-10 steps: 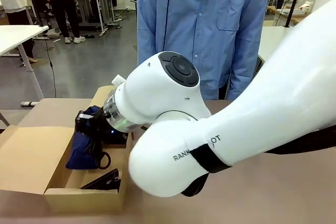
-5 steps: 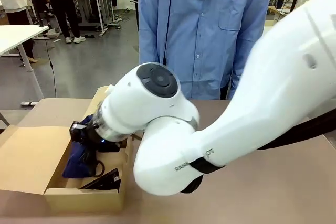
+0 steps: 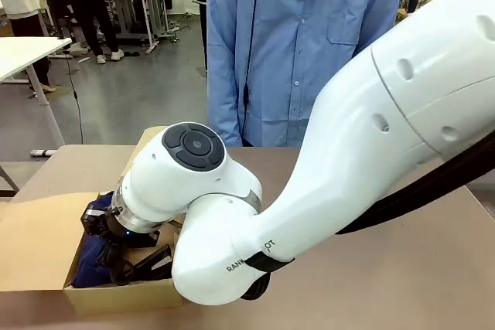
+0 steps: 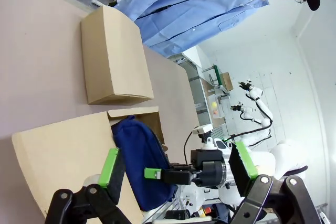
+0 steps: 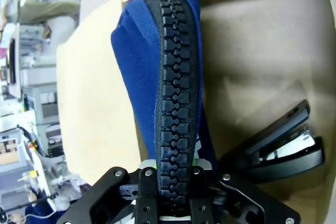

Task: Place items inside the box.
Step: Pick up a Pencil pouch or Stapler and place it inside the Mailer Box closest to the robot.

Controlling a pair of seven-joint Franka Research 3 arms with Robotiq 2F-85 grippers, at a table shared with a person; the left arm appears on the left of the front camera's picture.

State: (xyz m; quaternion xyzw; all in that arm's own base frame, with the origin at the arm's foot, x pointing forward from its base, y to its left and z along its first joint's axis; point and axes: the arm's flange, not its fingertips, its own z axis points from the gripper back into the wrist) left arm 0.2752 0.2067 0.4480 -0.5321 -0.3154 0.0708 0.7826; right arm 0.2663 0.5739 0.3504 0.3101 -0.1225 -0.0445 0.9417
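Observation:
My right gripper [image 3: 113,256] reaches down into the cardboard box [image 3: 116,297] at the table's left, shut on the zip edge of the navy blue pouch [image 3: 86,257]. In the right wrist view the pouch [image 5: 137,72] hangs upright from the shut jaws [image 5: 173,170], with its black zip facing the camera, above the box floor [image 5: 252,61]. A black stapler [image 5: 281,145] lies on that floor beside the pouch, and it shows in the front view [image 3: 151,261] too. My left gripper [image 4: 176,167] stands open with nothing between its green pads, looking at the box and the pouch [image 4: 135,150] from the side.
A person in a blue shirt [image 3: 302,52] stands at the far side of the table. The box's flaps [image 3: 31,245] spread out to the left and the back [image 4: 113,59]. My right arm [image 3: 348,175] spans the middle of the table.
My right arm has swung down and to the left, carrying the navy pouch from above the box's rim lower into the box. The grip on it has not changed.

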